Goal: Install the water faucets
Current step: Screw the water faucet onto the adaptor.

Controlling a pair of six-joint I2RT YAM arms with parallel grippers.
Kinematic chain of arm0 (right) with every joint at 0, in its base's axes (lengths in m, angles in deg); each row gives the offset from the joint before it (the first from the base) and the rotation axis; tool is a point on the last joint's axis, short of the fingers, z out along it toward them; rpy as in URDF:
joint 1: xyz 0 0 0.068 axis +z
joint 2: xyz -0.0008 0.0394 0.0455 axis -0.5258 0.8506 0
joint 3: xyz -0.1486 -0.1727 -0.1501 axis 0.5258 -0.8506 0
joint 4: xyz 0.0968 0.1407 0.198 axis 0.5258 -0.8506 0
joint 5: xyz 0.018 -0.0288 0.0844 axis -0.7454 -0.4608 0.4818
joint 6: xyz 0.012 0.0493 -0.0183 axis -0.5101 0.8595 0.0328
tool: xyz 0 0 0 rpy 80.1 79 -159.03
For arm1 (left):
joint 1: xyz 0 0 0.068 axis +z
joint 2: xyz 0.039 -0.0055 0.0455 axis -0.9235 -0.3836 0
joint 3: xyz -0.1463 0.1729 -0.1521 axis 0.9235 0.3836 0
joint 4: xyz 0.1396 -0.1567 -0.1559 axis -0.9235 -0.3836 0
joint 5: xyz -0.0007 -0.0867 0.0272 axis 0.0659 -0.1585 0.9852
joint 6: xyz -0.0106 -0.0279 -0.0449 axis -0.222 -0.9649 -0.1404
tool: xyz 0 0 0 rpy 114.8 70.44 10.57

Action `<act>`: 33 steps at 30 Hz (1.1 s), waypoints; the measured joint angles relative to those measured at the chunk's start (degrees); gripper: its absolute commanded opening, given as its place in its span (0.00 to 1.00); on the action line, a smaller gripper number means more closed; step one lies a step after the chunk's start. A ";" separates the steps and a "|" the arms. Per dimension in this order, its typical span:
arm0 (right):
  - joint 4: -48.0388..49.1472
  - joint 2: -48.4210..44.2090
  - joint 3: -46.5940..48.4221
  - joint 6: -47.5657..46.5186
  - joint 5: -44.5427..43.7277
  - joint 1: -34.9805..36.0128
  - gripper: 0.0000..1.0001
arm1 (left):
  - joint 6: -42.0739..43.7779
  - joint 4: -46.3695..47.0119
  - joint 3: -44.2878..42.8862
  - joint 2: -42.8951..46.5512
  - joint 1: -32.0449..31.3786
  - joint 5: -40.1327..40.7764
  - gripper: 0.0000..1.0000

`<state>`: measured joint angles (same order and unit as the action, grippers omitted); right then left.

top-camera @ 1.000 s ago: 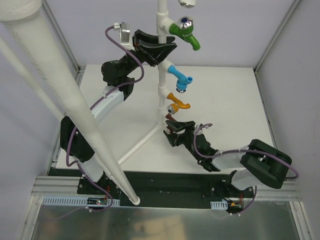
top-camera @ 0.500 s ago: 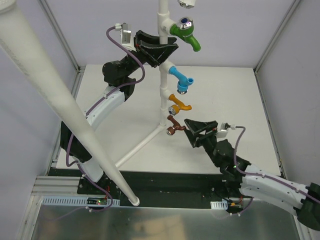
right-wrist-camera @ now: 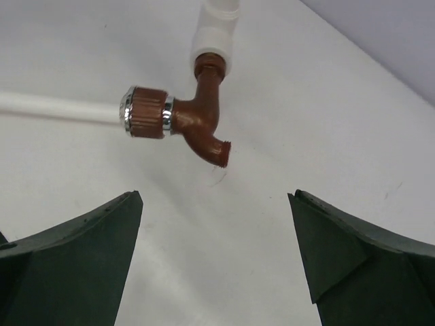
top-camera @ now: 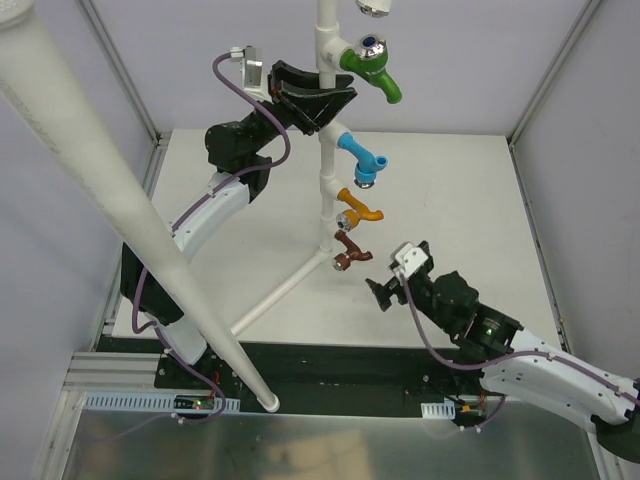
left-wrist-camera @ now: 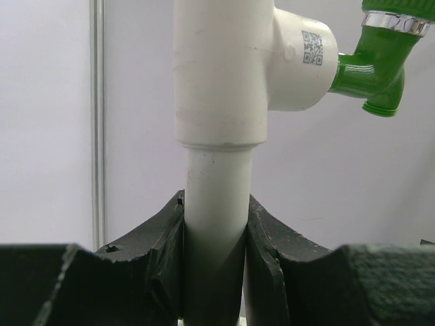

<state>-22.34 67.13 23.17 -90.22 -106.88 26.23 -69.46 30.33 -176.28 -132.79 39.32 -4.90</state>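
**Right gripper** (top-camera: 382, 290): jaws spread wide and empty. It sits low over the table (top-camera: 470, 190), facing the brown faucet (top-camera: 348, 252) from near by without touching it. In the wrist view, both fingers flank clear air with the faucet beyond them.

**Left gripper** (top-camera: 318, 100): clenched on the white upright pipe (top-camera: 326, 35), just below the tee fitting (left-wrist-camera: 292, 61) that carries the green faucet (top-camera: 372, 64). It appears to be steadying the frame.

**Faucets, top to bottom on the upright:**
- green, uppermost
- blue faucet (top-camera: 361, 158)
- orange faucet (top-camera: 357, 209)
- brown, lowest, near the table

Each stands out from its own white fitting.

**Progress, as judged:**
- All four faucets sit in place on the pipe. None lies loose on the table or in a gripper.
- The installing looks finished or nearly so.
- What may remain is a final turn of the brown one and letting go of the upright.

**Not determinable:**
- Whether any faucet is screwed fully home. The joints are too small in the overhead view, and the right wrist view shows only the brown one's neck entering its fitting.
- A silver object (top-camera: 373, 6) at the top edge is cut off, so its identity is unclear.
- A slanted white pipe (top-camera: 110, 180) close to the camera hides part of the left arm and the table.
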 measured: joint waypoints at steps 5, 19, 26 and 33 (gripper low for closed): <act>0.92 0.76 -1.14 -24.28 5.86 2.05 0.99 | -0.02 0.02 0.00 0.00 0.00 0.02 0.00; 28.98 29.88 -4.22 -60.81 2.16 5.22 0.97 | -0.15 0.02 0.00 0.00 0.00 0.02 0.00; 39.43 41.72 0.33 -64.08 -1.64 4.42 0.02 | -0.07 0.00 0.00 0.00 0.00 -0.02 0.00; 62.07 56.81 2.12 -55.63 -16.81 6.95 0.00 | 0.90 -0.24 0.04 0.00 1.60 0.13 0.00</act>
<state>39.73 123.94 25.29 -145.84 -123.69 33.18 -68.57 30.09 -176.24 -132.79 40.92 -4.77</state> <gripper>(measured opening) 0.462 0.319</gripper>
